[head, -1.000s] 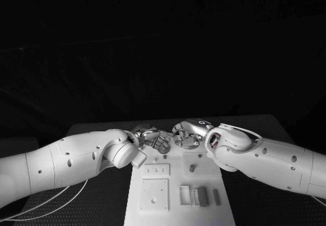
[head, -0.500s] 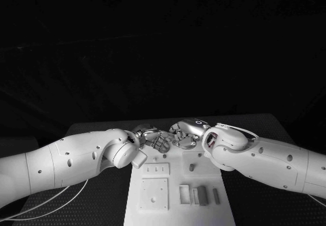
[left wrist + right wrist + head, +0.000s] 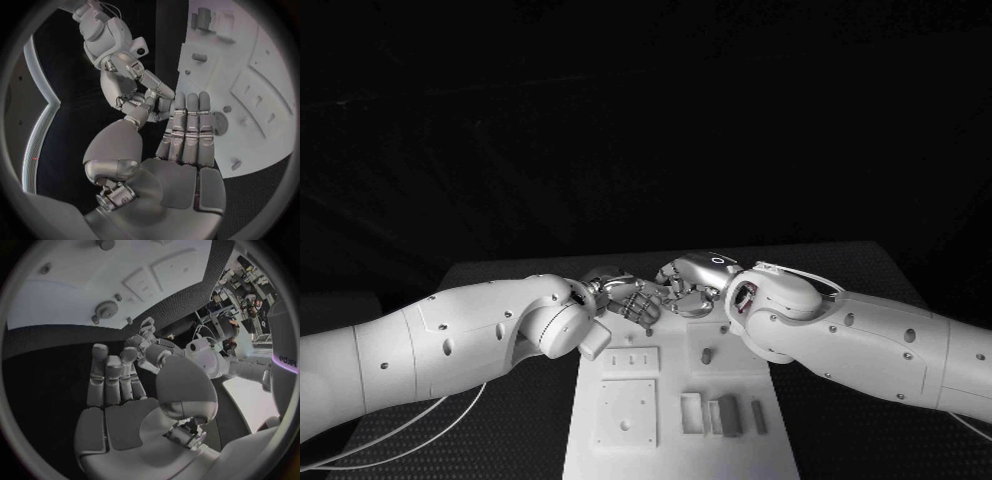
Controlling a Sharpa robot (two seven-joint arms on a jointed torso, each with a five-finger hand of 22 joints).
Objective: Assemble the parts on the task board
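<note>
My two hands meet fingertip to fingertip above the far end of the white task board (image 3: pixel 678 440). The left hand (image 3: pixel 626 296) has a bare palm and straight fingers (image 3: pixel 187 130), its thumb reaching toward the right hand (image 3: pixel 128 70). The right hand (image 3: pixel 689 283) also has its fingers stretched out (image 3: pixel 112 380), with the thumb against the left hand's fingertips (image 3: pixel 147 332). Whether a small part sits between the touching tips is hidden. Grey parts (image 3: pixel 728 414) stand in slots at the board's near right. A small peg (image 3: pixel 708 354) stands mid-board, and a gear (image 3: pixel 107 310) lies near the far edge.
The board (image 3: pixel 250 70) carries raised square plates (image 3: pixel 627 410) on its left half and an upright grey piece (image 3: pixel 201 19). Both white forearms cross low over the board's far corners. Black table (image 3: pixel 488 275) surrounds the board.
The right hand and forearm have edged leftward toward the left hand, closing the gap between the fingertips. The left arm has held still.
</note>
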